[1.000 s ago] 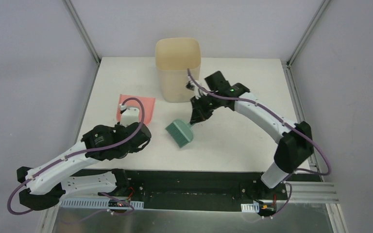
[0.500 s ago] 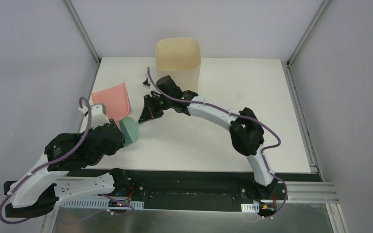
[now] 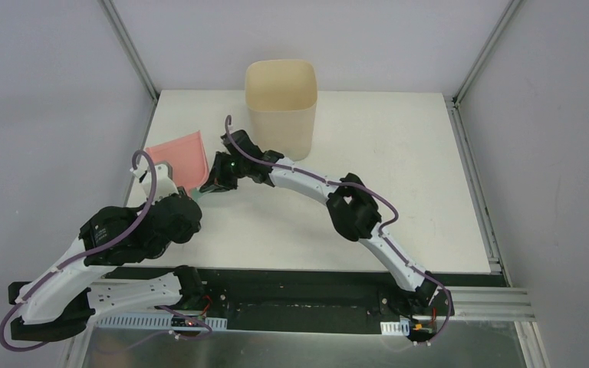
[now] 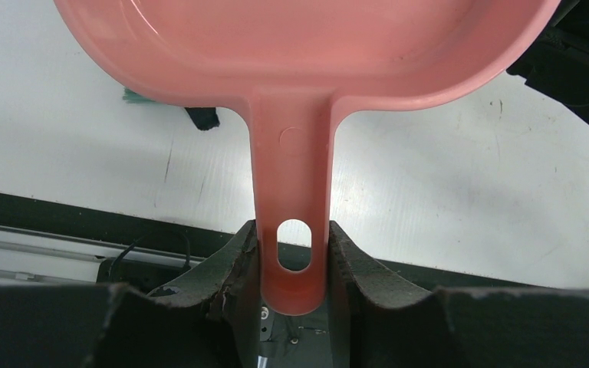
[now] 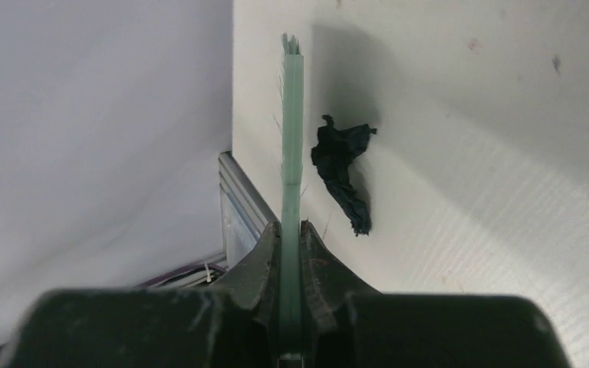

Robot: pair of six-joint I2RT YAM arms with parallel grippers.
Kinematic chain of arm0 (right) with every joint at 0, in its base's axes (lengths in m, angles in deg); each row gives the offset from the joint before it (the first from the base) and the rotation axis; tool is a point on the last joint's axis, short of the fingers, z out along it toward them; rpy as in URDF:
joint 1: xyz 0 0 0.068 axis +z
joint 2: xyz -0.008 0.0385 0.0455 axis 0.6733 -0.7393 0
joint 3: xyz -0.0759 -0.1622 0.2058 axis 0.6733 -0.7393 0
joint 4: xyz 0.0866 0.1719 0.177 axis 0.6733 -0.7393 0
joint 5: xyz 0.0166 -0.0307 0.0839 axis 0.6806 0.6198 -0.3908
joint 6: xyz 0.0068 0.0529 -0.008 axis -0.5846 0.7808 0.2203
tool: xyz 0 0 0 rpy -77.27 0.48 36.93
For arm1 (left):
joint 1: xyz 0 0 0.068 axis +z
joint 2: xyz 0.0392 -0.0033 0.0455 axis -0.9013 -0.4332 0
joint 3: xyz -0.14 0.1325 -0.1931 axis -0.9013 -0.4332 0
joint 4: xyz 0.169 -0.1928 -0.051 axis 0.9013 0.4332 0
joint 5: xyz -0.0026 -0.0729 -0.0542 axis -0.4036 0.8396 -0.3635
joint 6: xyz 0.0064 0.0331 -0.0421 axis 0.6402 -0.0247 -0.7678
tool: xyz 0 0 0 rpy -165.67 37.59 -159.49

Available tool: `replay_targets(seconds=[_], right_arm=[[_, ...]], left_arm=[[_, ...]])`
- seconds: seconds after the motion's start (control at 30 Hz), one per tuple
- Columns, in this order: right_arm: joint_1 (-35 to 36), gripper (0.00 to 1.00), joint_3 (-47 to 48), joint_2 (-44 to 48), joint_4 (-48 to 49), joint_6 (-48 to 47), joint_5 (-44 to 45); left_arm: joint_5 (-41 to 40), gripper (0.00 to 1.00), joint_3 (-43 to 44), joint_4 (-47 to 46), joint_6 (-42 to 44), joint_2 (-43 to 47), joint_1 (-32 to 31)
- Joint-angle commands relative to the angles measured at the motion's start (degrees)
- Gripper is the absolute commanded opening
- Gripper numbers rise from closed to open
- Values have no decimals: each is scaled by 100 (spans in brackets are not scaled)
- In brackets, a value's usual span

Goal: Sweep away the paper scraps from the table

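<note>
A dark crumpled scrap (image 5: 341,165) lies on the white surface (image 5: 468,192) close to its left edge, just beside the green brush (image 5: 291,138); whether the two touch cannot be told. The brush appears edge-on in the right wrist view, thin and straight, its bristled tip pointing away from the camera. The right fingers (image 5: 264,264) are clenched on its handle, one on each side.

In the left wrist view a dark scrap (image 4: 202,117) shows on the surface (image 4: 468,192) at the near rim of the pink dustpan (image 4: 299,46), with a bit of green bristle (image 4: 134,96) next to it. The left fingers (image 4: 241,261) are closed on the dustpan's handle, near the hanging hole at its end.

From above, the dustpan (image 3: 176,153) sits over the left part of the surface (image 3: 399,169), and the right arm reaches across to it, its fingers (image 3: 216,178) at the pan's right edge. No scrap can be made out in this view. A tall beige bin (image 3: 280,107) stands upright at the rear middle.
</note>
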Motion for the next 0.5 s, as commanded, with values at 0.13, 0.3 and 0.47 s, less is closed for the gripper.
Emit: replay_targets(seconds=[0.13, 0.3, 0.47], right_arm=[[141, 0, 170, 427, -1739, 65, 1500], [26, 0, -849, 1296, -2401, -370, 1735], [-498, 0, -2337, 2376, -2601, -879, 1773]], left_arm=[[-91, 8, 38, 1060, 59, -180, -30], [-94, 8, 26, 1050, 173, -135, -25], [-215, 8, 181, 1059, 463, -125, -25]])
